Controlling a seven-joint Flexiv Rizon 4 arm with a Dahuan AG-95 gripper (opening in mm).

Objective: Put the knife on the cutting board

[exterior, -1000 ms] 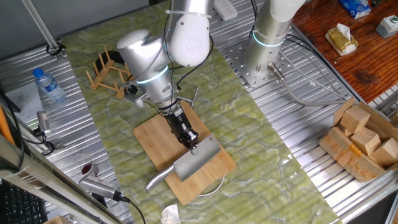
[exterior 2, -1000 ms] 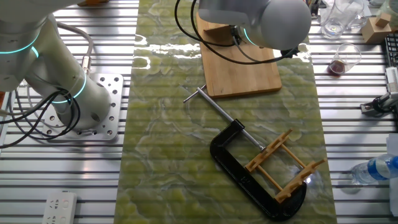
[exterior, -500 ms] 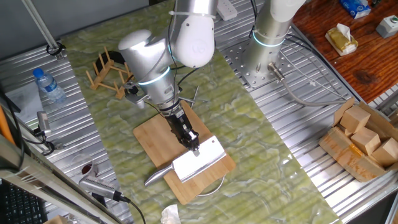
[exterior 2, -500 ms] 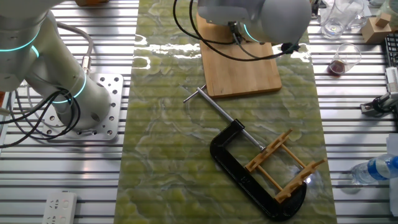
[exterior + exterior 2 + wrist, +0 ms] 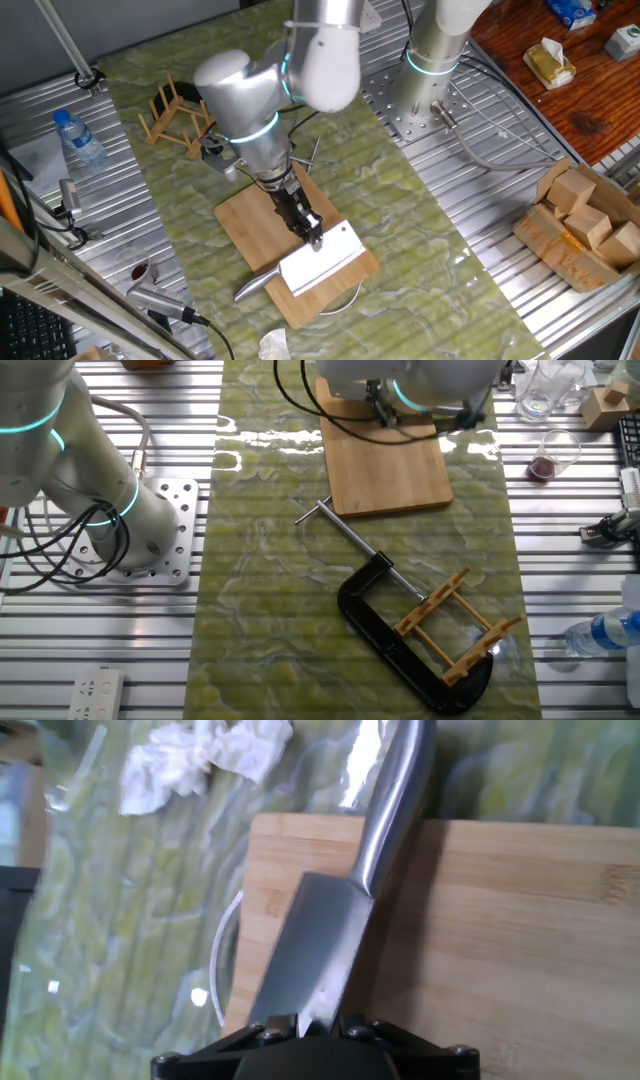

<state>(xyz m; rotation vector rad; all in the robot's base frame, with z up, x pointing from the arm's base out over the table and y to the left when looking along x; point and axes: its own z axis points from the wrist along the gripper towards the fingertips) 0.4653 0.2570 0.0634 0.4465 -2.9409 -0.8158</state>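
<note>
In my hand view, my claw [image 5: 315, 1032] pinches the knife [image 5: 330, 935] by its spine. The blade is tilted over the board [image 5: 500, 940], with the handle jutting past the far edge over the green counter [image 5: 130, 920], near a crumpled tissue [image 5: 205, 755].

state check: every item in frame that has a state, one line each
knife: blade tilted over the cutting board, handle sticking out past the edge, spine pinched by the gripper
gripper: shut on the knife
cutting board: flat on the green mat
clamp: lying on the mat, screw rod extended
peg rack: resting on the clamp
water bottle: upright, cap on
small glass: upright, dark liquid at the bottom
</note>
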